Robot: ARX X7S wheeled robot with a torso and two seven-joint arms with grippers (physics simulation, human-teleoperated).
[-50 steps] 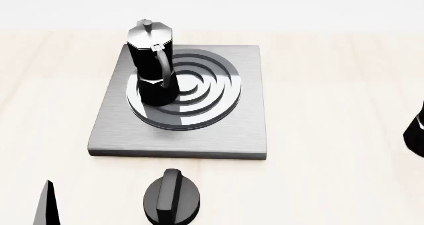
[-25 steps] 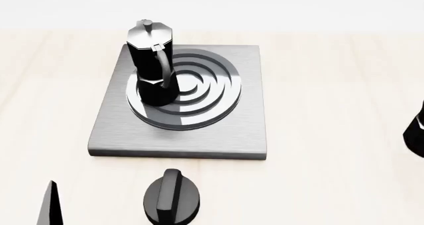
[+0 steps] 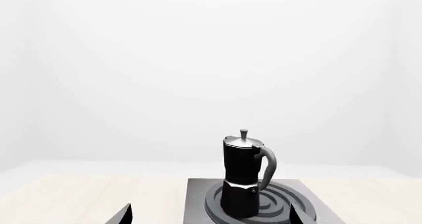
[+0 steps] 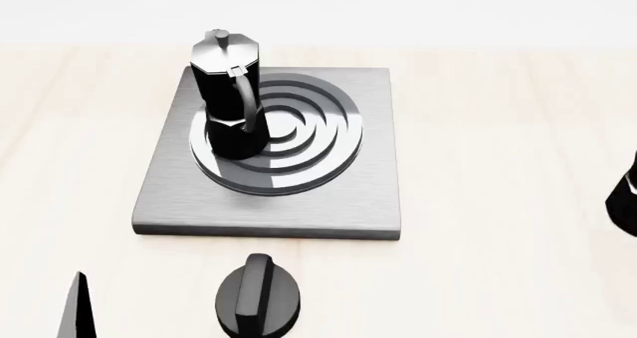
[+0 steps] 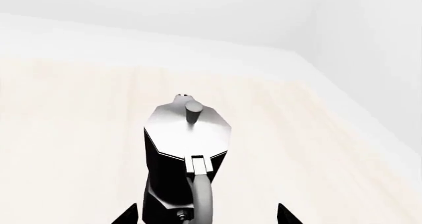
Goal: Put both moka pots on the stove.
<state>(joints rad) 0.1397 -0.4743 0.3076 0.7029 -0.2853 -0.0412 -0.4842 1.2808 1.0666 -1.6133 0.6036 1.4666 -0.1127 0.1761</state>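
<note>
We have one tall faceted black moka pot (image 4: 229,99) upright on the ring burner of the flat brushed-grey metal stove (image 4: 368,196). The second black silver-lidded moka pot (image 5: 185,159) stands on the pale table, well apart from the stove, so half the job remains. Our right gripper (image 5: 205,215) sits spread open short of its handle, holding nothing; the left gripper (image 3: 211,215) is open and empty too.

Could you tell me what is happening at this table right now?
One moka pot already stands upright on the stove, on the left part of its ring burner. The second moka pot is off the stove, on the wooden table to the right, and the right gripper sits open just behind its handle, not gripping. The left gripper is open and empty, facing the stove.
</note>
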